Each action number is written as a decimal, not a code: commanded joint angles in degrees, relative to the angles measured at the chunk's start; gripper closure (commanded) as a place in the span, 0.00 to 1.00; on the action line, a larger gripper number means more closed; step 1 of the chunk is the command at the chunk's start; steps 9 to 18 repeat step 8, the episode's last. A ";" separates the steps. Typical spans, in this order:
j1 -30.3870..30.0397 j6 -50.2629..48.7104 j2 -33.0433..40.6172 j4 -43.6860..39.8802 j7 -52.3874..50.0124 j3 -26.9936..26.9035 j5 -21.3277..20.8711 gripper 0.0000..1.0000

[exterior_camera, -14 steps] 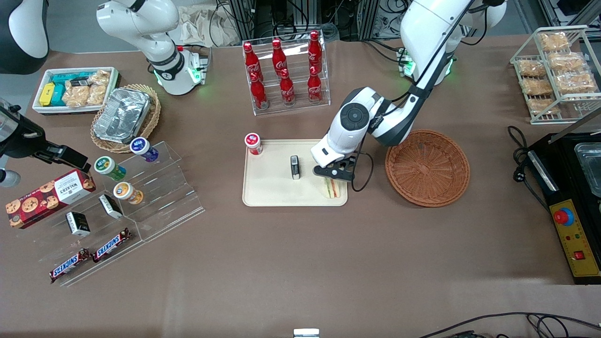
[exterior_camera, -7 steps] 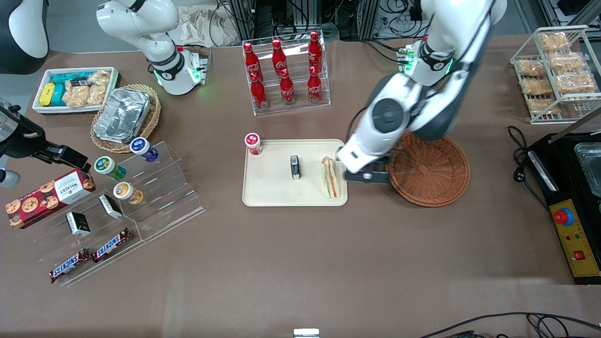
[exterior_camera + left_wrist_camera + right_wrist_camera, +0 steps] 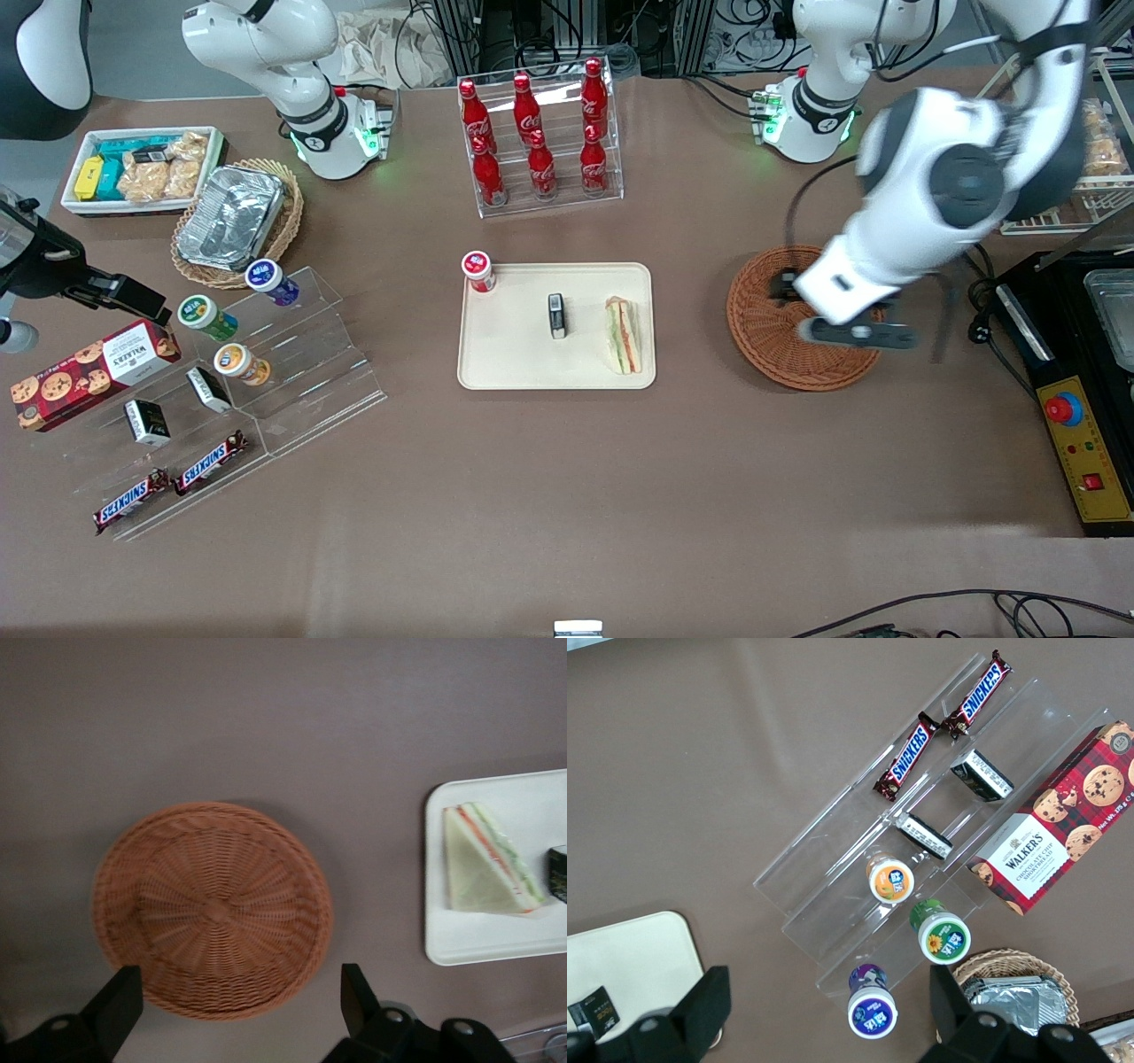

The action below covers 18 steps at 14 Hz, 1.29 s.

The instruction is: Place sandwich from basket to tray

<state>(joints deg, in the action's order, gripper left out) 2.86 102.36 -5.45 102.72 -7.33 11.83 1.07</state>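
The sandwich [image 3: 623, 335] lies on the cream tray [image 3: 505, 363], at the tray's end nearest the basket, with nothing holding it. It also shows in the left wrist view [image 3: 487, 864] on the tray [image 3: 478, 943]. The reddish-brown wicker basket [image 3: 766, 332] stands beside the tray toward the working arm's end, and it is empty [image 3: 213, 908]. My left gripper [image 3: 852, 333] hangs high above the basket. In the left wrist view the gripper [image 3: 237, 992] is open and empty.
A small black box [image 3: 556, 315] lies on the tray, and a red-capped cup [image 3: 478, 270] stands at its corner. A rack of cola bottles [image 3: 539, 133] is farther from the camera. A black control box [image 3: 1085, 443] and a wire rack of pastries [image 3: 1054, 133] are at the working arm's end.
The gripper has let go of the sandwich on the tray, risen and swung away over the basket toward the working arm's end. The sandwich stays on the tray.
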 commanded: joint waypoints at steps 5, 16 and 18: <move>-9.80 -5.07 1.76 -6.04 13.56 0.83 -0.45 0.01; -9.80 -5.07 1.76 -6.13 13.13 0.74 -4.65 0.00; -9.80 -5.07 1.76 -6.13 13.13 0.74 -4.65 0.00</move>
